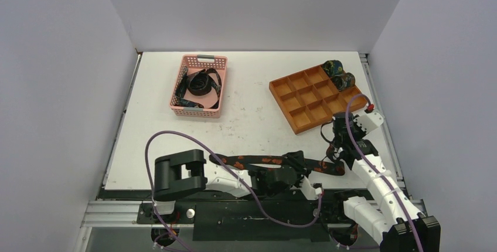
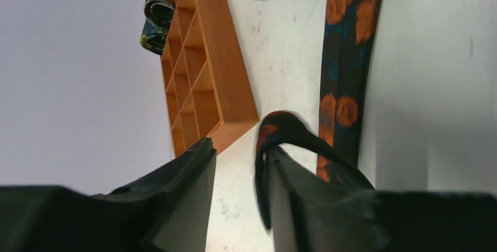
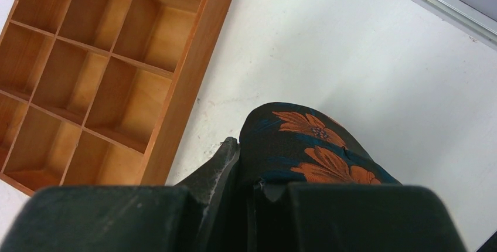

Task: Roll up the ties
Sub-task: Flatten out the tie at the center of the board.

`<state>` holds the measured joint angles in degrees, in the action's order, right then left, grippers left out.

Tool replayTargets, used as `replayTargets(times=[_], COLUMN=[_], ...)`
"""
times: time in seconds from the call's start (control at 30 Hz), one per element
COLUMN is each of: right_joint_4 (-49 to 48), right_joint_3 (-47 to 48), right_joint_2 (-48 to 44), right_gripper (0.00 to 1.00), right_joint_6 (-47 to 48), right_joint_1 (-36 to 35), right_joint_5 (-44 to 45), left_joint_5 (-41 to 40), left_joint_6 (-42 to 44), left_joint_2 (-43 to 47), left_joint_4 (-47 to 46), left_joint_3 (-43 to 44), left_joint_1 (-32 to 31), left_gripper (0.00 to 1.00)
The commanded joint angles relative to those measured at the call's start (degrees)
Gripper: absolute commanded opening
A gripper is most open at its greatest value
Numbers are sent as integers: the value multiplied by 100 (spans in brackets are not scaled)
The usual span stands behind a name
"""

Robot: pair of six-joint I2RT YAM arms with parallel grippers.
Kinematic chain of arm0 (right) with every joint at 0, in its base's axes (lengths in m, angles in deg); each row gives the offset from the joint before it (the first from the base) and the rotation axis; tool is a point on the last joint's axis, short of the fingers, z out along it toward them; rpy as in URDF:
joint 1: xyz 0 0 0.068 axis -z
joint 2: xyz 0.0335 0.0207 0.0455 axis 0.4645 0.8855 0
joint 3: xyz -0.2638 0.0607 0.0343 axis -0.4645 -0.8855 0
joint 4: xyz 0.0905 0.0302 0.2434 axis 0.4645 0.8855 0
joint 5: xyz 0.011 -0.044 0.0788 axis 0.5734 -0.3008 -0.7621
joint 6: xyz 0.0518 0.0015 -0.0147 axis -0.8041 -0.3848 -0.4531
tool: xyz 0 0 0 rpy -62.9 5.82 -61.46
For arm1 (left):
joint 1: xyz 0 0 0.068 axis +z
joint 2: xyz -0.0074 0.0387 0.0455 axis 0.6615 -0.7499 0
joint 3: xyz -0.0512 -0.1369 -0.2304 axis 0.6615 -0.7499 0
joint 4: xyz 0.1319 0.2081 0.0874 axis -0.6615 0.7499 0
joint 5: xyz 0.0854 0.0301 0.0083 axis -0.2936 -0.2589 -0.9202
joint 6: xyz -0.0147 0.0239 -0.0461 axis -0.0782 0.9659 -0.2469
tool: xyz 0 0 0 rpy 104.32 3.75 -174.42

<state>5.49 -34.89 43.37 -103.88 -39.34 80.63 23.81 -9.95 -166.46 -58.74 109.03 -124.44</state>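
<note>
Necktie [image 3: 310, 143], dark floral weave — right claw [image 3: 246, 170] clamped on it, left claw [image 2: 237, 152] slightly apart

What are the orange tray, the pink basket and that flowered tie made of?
The compartment tray looks like matte wood, with faint grain. The basket is likely moulded plastic, smooth with mesh holes. The tie seems woven fabric; it folds softly.

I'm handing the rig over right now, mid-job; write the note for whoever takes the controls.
Left gripper: open, a fold of the orange-flowered tie draped over one finger.
Right gripper: shut on the same tie.
The tie lies stretched along the table's near edge.
Done: two rolled ties in the tray's far corner.
Left: roll this tie, then the loose ties in the basket.
</note>
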Motion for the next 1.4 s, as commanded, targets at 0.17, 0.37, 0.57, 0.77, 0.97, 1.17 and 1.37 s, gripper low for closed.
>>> replayTargets(times=[0.17,0.37,0.57,0.77,0.97,1.17,1.37], right_joint_4=[-240,-205,-259,-236,-8,259,197], right_joint_3=[-54,-5,-17,-135,-94,-120,-464], right_joint_2=[-106,-143,-216,-379,-542,-843,-967], right_gripper=[5,5,5,5,5,5,5], right_joint_6=[224,246,452,767,975,854,478], right_joint_1=[25,24,35,128,213,232,268], right_joint_5=[86,113,-155,-667,-1047,-1113,-1105], left_joint_5=[18,16,846,3923,4416,4569,4199], left_joint_6=[-840,-1362,-3850,-8001,-10075,-11107,-10883], left_joint_2=[-25,916,2127,2161,1246,452,82], left_joint_4=[-1029,-251,1441,1180,-932,-1771,-821], left_joint_3=[319,-22,76,-6,-461,-730,-351], left_joint_1=[14,58,686,2462,2671,2900,2629], left_gripper=[96,96,97,90,96,96,96])
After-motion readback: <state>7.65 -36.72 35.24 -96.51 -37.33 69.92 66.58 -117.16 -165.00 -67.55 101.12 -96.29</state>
